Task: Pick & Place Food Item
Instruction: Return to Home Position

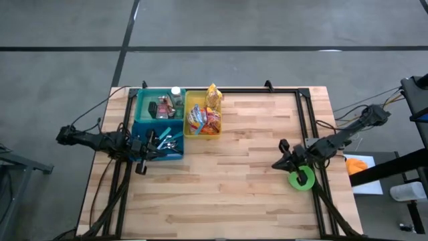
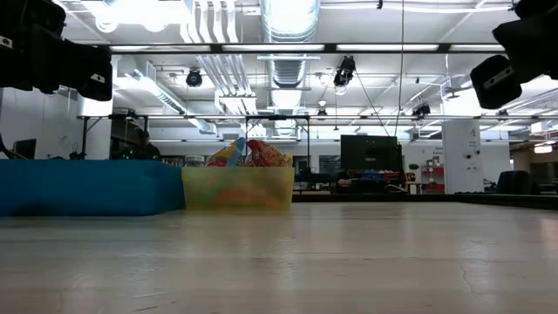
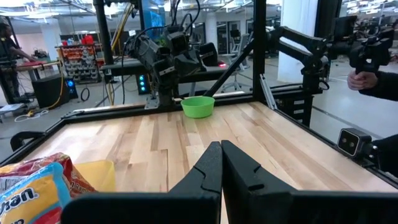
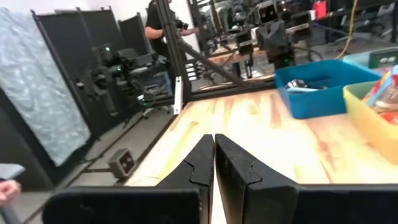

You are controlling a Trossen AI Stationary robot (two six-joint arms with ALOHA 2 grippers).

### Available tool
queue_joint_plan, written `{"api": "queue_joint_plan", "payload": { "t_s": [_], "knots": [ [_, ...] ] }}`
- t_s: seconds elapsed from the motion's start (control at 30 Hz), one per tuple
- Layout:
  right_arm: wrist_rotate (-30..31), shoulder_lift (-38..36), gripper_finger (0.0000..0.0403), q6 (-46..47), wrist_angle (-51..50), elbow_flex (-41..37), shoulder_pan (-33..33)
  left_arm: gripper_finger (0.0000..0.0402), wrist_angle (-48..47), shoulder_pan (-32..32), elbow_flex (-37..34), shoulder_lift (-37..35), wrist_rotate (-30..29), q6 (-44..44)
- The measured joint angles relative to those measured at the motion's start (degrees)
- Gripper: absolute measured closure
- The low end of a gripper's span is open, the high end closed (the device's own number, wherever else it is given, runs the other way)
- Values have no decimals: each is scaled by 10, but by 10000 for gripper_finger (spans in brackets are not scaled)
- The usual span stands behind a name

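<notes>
Front of the table (image 1: 241, 201) was bare wood. Next back, at the right edge, a green bowl (image 1: 301, 177) sat on the boards under the right arm (image 1: 341, 137). The right hand (image 4: 213, 140) hung just past the bowl, above the table, pointing across toward the bins. Its fingers were pressed together with nothing between them.

Left side, about level with that: the left hand (image 3: 220, 149) hovered over the left part of the blue bin (image 2: 83, 187), pointing across at the right arm. Its fingers were also closed on nothing. The hands were well apart, with bare table between them.

The blue bin sat at the left edge with spoons (image 1: 167, 138) lying inside in a heap, dark and pale blue, count unclear. The yellow bin (image 2: 237, 189) stood just beside it on the right and reached further back. Snack packs (image 1: 206, 120) filled it and poked over the rim, and one yellow bag (image 1: 212, 98) stood tall at its far corner. Behind the blue bin, a teal bin (image 1: 155, 92) held small mixed items I couldn't make out. A white-capped bottle (image 1: 176, 92) stood at its far right corner.

Beyond the table, a person's hand (image 3: 359, 78) held a dark device off the right side. Another person (image 4: 158, 25) stood by racks off the left side.
</notes>
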Motion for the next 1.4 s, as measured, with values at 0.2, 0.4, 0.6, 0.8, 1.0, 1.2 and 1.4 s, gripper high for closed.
{"api": "queue_joint_plan", "payload": {
  "t_s": [0.2,0.4,0.6,0.8,1.0,1.2,1.4],
  "knots": [
    [-28,-92,390,38,-83,0,0,401,0,0,0,0,0,0],
    [-28,-181,390,20,-115,0,0,401,-1,0,0,0,0,-2],
    [-32,-238,390,17,-147,1,0,401,-1,0,0,0,0,-1],
    [-38,-238,390,48,-171,0,0,401,-2,0,0,4,0,-1],
    [-46,-233,390,55,-173,0,0,401,-2,0,0,3,0,-1],
    [-45,-230,390,56,-178,0,0,401,-2,0,0,3,0,-1],
    [-44,-230,390,56,-179,0,0,401,-2,0,0,3,0,0]
  ]
}}
